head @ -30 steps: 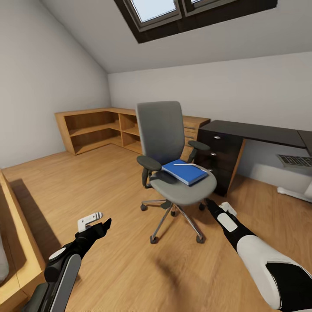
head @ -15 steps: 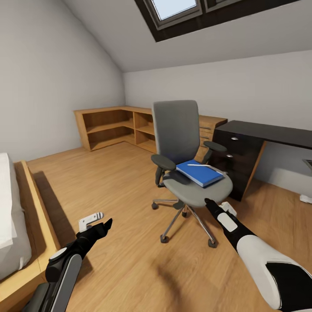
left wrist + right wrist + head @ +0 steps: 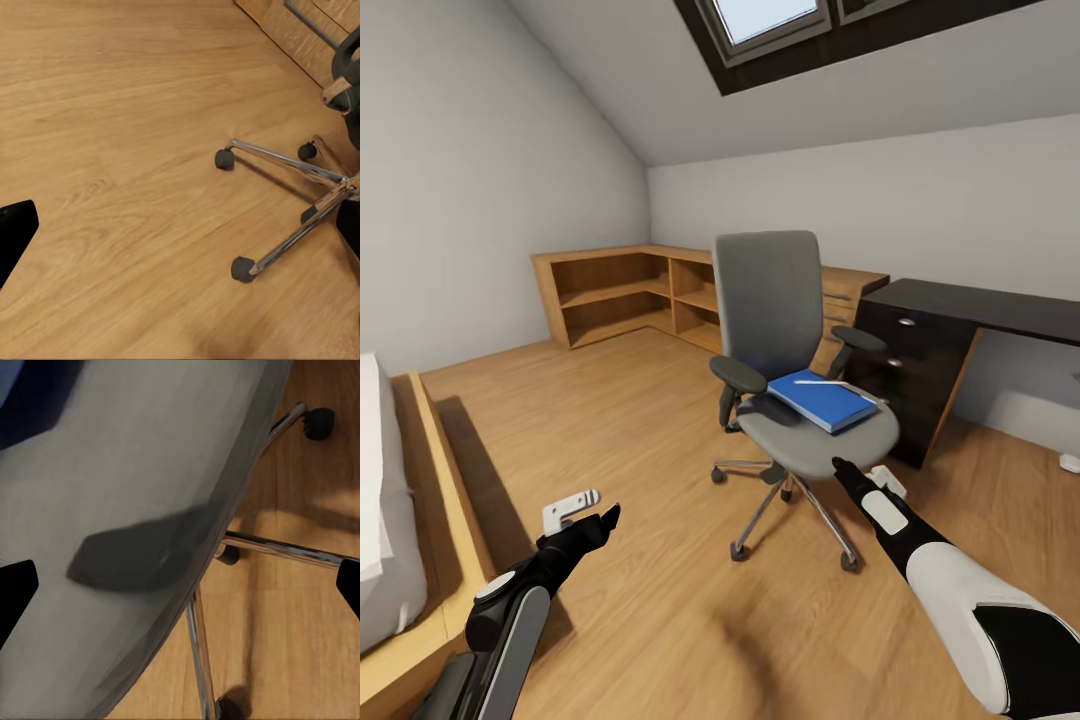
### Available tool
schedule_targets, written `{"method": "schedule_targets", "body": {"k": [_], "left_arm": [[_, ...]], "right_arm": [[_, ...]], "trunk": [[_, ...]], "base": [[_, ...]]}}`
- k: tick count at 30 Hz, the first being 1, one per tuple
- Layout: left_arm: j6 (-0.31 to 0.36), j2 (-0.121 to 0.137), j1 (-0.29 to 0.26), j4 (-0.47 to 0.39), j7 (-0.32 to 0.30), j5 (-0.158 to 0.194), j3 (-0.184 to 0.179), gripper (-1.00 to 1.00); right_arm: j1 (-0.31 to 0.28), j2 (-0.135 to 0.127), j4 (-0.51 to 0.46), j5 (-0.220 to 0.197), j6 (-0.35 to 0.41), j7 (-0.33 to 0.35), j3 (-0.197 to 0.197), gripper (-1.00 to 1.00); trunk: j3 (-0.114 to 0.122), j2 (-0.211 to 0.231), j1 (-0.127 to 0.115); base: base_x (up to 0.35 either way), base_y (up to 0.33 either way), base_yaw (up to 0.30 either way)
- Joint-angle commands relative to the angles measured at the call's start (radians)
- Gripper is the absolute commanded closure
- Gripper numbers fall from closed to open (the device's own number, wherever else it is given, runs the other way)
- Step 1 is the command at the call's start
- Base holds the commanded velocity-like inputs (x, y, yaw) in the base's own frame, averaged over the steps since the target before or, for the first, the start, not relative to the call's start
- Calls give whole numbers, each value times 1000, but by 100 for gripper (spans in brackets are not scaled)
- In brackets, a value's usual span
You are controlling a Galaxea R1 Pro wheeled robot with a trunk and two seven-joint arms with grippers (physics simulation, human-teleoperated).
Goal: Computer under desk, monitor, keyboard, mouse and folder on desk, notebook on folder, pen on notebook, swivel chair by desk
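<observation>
The grey swivel chair [image 3: 768,300] stands mid-room on the wood floor, left of the black desk [image 3: 980,305] and its drawer unit [image 3: 912,372]. A bright blue folder [image 3: 818,400] lies on the seat with a thin white pen [image 3: 822,381] across it. I cannot make out the notebook apart from the folder. The computer, monitor, keyboard and mouse are out of view. My right gripper [image 3: 858,468] is open just in front of the seat's front edge; its wrist view looks at the grey seat [image 3: 150,495] from close up. My left gripper [image 3: 603,503] is open over bare floor, left of the chair's chrome base [image 3: 289,161].
A low light-wood L-shaped shelf cabinet [image 3: 610,290] lines the back-left corner. A bed [image 3: 395,540] with a wooden frame sits at the left edge. A small white object [image 3: 1069,462] lies on the floor at the right edge. Open floor lies between the bed and the chair.
The view has swung left since a second ago, bringing the bed in and pushing the desk's right part out. Both arms hold the same pose, and the chair has not moved.
</observation>
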Motion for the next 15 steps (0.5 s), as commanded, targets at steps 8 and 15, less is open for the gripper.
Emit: {"method": "schedule_targets", "body": {"k": [8, 15], "left_arm": [[5, 0, -1, -1, 7, 11, 1, -100], [4, 0, -1, -1, 7, 11, 1, -100]], "right_arm": [[1, 0, 2, -8, -1, -5, 3, -100], [1, 0, 2, -8, -2, -5, 2, -100]], "trunk": [[-1, 0, 0], [-1, 0, 0]], "base": [[205, 0, 0], [197, -9, 0]]}}
